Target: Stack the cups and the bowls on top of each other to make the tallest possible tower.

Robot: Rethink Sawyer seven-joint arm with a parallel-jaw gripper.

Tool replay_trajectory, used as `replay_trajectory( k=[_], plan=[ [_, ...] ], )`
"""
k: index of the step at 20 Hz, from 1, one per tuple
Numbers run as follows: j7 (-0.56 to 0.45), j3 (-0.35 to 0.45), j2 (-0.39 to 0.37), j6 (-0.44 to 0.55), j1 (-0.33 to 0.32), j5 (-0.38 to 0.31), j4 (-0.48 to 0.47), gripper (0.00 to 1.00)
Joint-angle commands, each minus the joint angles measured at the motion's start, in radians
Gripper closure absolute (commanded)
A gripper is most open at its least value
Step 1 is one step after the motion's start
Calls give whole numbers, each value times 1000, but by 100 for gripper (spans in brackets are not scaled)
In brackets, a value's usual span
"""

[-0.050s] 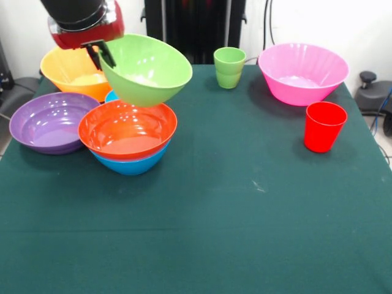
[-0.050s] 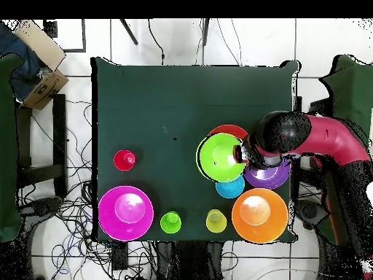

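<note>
While the purple bowl (image 1: 48,121) rests at the counter's (image 1: 202,214) left, the jaws (image 1: 101,55) pinch the green bowl's (image 1: 147,68) rim, holding it tilted above the red-orange bowl (image 1: 127,128); that sits nested in a blue bowl (image 1: 131,163). Further right stand the pink bowl (image 1: 302,72) and red cup (image 1: 324,126).

Green bowl (image 1: 147,68), red-orange bowl (image 1: 127,128) on blue bowl (image 1: 131,164), purple bowl (image 1: 50,121), pink bowl (image 1: 302,73), red cup (image 1: 324,126).

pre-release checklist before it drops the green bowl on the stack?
1. Grip on green bowl: gripper clamps its rim, ok.
2. Bowl level: tilted, not ok.
3. Over target: above red-orange bowl, overlap seen overhead, ok.
4. Base: red-orange nested in blue bowl, ok.
5. Neighbours: purple bowl close beside stack, clearance cannot tell.
6. Exact centring: cannot tell.
</note>
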Motion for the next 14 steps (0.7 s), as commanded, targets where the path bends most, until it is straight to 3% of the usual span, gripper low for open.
replay_trajectory(
  k=[1,14],
  plan=[
    [-364,22,68,77,17,-108,-77,100],
    [-354,15,52,49,20,-102,-41,100]
  ],
)
